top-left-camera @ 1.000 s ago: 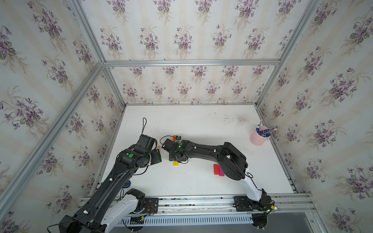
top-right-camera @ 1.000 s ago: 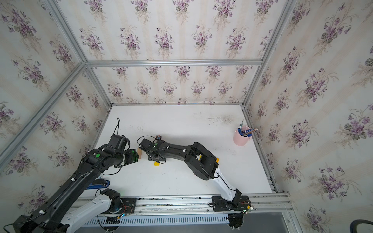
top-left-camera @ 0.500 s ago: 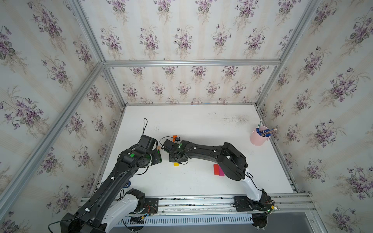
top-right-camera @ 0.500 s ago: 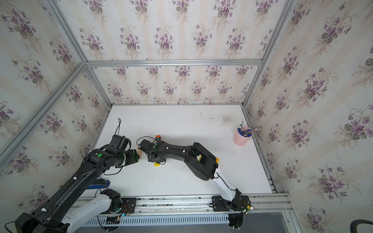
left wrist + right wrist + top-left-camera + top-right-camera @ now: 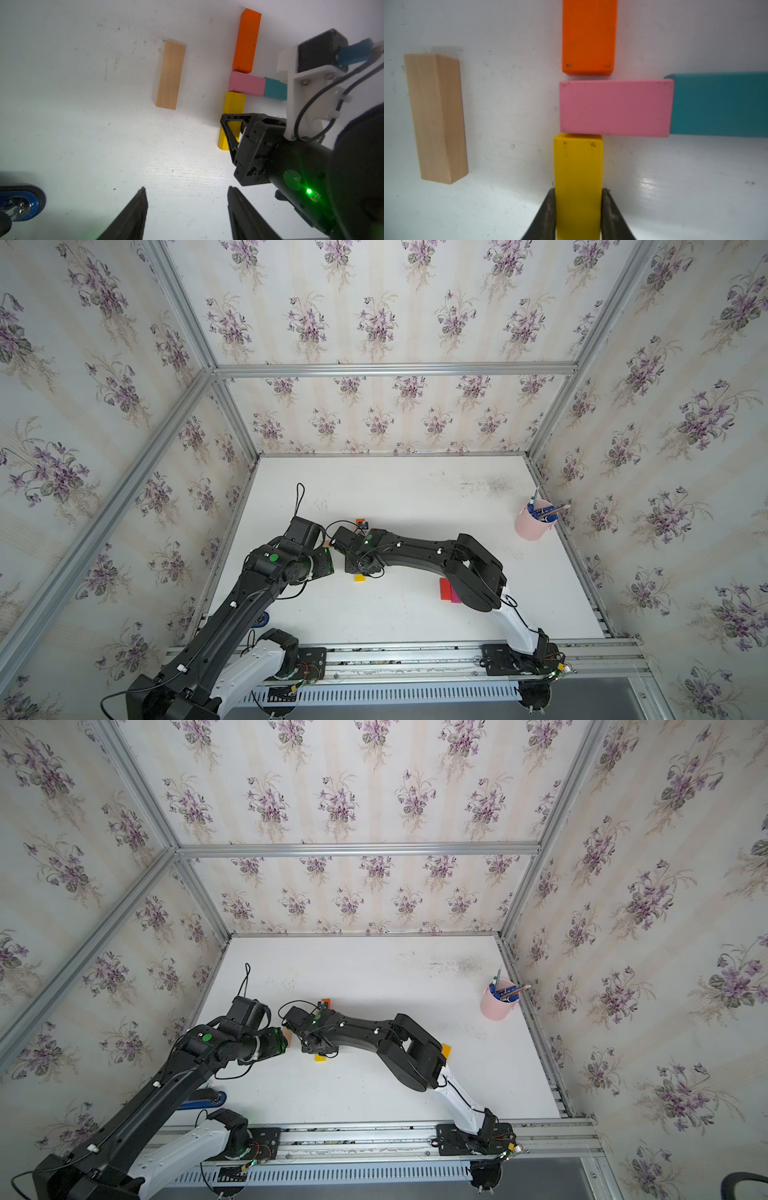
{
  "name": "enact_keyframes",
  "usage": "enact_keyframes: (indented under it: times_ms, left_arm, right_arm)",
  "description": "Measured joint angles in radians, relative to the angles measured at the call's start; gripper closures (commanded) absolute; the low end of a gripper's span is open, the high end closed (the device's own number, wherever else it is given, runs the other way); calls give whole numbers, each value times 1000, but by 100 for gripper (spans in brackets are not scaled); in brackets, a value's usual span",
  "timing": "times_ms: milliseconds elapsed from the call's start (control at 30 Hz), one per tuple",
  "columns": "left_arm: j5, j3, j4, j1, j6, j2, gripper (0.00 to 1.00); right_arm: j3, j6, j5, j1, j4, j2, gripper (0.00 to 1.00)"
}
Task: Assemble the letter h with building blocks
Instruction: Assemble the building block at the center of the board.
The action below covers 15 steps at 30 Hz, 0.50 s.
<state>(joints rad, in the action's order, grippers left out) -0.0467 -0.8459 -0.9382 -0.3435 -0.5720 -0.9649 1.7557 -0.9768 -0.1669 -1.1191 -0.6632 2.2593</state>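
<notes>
Fingers (image 5: 546, 212) of the right hand (image 5: 578, 193) are pinching the middle of the yellow block (image 5: 578, 164), lying flat on the tabletop (image 5: 508, 104); its far end is touching the pink block (image 5: 614, 108), with the orange block (image 5: 588, 37) just beyond and the teal block (image 5: 720, 104) abutting it. The left hand (image 5: 187, 190) is hovering partly open and empty, with the tan block (image 5: 170, 74) on the table ahead of it.
</notes>
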Motion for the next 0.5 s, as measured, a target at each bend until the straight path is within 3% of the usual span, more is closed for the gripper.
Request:
enact_keyframes:
  times_ms: [200, 333, 500]
  left_arm:
    - [-1, 3, 2, 1, 0, 0, 36]
    - [-5, 15, 5, 1, 0, -1, 33]
    - [-11, 40, 24, 1, -1, -16, 30]
  right_arm:
    - [-3, -15, -3, 4, 1, 0, 69]
    - [-4, -18, -4, 4, 6, -1, 45]
    - [-7, -3, 0, 0, 6, -12, 38]
